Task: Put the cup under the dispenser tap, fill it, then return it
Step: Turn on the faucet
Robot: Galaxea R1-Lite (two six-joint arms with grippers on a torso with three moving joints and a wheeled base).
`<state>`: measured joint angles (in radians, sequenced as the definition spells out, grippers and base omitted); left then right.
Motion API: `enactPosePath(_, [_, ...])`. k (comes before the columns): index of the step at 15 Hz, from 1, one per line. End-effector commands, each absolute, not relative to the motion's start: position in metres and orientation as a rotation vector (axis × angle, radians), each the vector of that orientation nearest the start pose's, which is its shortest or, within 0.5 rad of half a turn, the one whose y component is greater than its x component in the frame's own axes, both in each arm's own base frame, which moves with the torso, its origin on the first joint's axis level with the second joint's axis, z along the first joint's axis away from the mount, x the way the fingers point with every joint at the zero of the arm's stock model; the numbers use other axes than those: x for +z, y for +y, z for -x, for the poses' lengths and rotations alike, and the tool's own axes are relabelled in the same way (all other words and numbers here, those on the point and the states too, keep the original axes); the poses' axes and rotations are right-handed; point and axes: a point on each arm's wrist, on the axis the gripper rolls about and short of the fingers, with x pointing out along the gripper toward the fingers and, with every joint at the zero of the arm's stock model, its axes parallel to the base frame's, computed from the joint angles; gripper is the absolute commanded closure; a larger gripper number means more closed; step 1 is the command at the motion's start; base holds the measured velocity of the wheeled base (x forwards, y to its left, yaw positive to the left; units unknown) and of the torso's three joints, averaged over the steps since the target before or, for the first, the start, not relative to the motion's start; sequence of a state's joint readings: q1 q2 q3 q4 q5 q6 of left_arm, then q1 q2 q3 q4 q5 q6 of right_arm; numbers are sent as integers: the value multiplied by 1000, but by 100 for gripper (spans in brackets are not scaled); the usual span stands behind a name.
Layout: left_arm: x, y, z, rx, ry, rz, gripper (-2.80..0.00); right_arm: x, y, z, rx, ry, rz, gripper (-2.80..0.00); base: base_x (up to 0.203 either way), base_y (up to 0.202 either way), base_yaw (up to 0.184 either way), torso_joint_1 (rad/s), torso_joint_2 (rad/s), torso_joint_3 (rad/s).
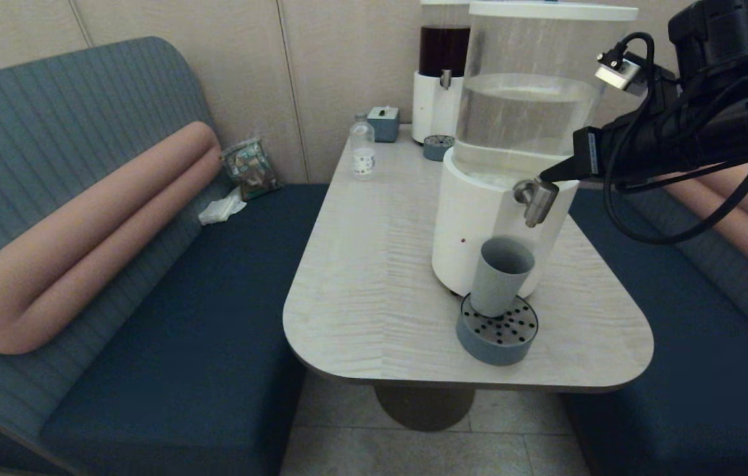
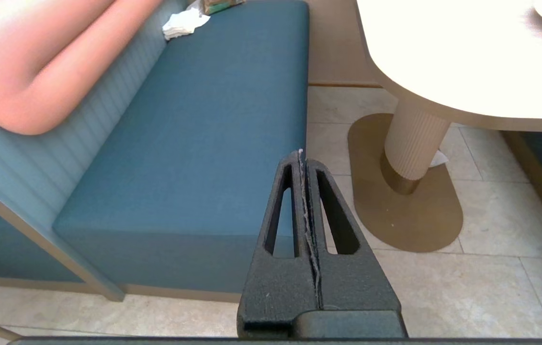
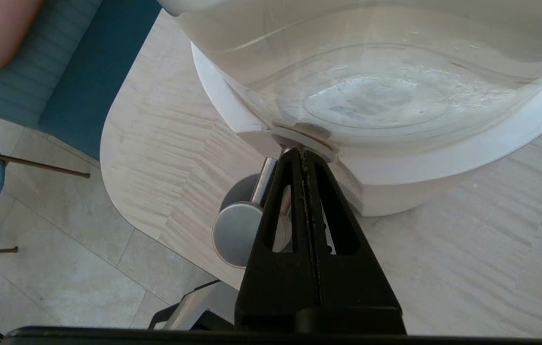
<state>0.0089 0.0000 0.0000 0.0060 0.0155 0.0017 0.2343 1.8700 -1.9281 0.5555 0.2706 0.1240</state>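
The grey-blue cup (image 1: 501, 275) stands upright on the low round drip tray (image 1: 497, 332), directly below the steel dispenser tap (image 1: 536, 199) of the big white-based dispenser (image 1: 480, 225). My right gripper (image 1: 546, 177) is shut, and its tip rests at the tap's base by the white body. In the right wrist view the shut right gripper (image 3: 303, 152) sits beside the tap (image 3: 237, 232), with the cup mostly hidden under the tap. My left gripper (image 2: 302, 155) is shut and hangs low over the floor beside the blue bench, out of the head view.
A small clear bottle (image 1: 362, 153), a grey box (image 1: 384, 123), a second drip tray (image 1: 438, 147) and the dark-liquid dispenser (image 1: 442, 73) stand at the table's far end. The table (image 1: 374, 277) has rounded front corners. Blue benches flank it on both sides.
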Motion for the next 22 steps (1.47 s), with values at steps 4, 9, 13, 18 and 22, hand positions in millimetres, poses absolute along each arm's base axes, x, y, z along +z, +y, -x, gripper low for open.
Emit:
enactPosePath(4, [74, 0, 23, 25, 9, -2, 0, 320, 90, -339, 488, 547, -132, 0, 0, 0, 0, 0, 0, 0])
enactPosePath(9, [74, 0, 23, 25, 9, -2, 0, 319, 90, -341, 492, 550, -133, 0, 0, 0, 0, 0, 0, 0])
enactPosePath(13, [74, 0, 23, 25, 9, -2, 0, 320, 94, -340, 521, 537, -134, 0, 0, 0, 0, 0, 0, 0])
enactPosePath(18, [74, 0, 23, 25, 9, -2, 0, 319, 96, -341, 534, 537, -116, 0, 0, 0, 0, 0, 0, 0])
enactPosePath(22, [74, 0, 23, 25, 9, -2, 0, 320, 99, -338, 548, 536, -114, 0, 0, 0, 0, 0, 0, 0])
